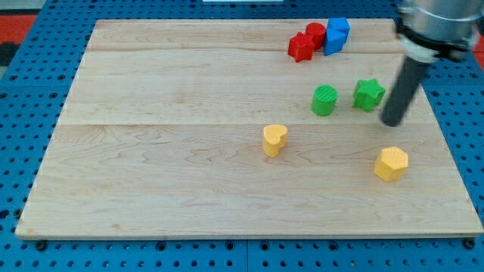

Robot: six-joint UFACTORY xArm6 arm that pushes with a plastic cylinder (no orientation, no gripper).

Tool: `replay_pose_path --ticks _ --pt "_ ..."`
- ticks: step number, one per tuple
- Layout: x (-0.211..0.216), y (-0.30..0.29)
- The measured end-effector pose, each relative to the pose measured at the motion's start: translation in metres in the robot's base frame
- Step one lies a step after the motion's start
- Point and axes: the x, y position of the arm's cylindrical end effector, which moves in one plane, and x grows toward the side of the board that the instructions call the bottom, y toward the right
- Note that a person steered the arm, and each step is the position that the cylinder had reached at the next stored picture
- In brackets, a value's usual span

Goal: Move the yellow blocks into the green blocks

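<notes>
A yellow heart-shaped block stands near the board's middle. A yellow hexagonal block lies at the lower right. A green round block and a green star-shaped block sit side by side, apart, at the upper right. My tip rests on the board just right of and below the green star, above the yellow hexagon, touching neither.
A red star block, a red round block and two blue blocks cluster at the top right of the wooden board. A blue pegboard surrounds the board.
</notes>
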Motion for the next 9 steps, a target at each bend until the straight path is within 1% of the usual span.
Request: replay_pose_path --ticks 1,2,3,4,5,6,8,9 --pt "-0.012 0.068" --pt "-0.044 0.045" --pt "-0.06 -0.029" --pt "-0.031 -0.01" --pt "0.036 -0.026" --pt "0.042 -0.128" --pt "0.078 -0.265" --pt "0.063 -0.251"
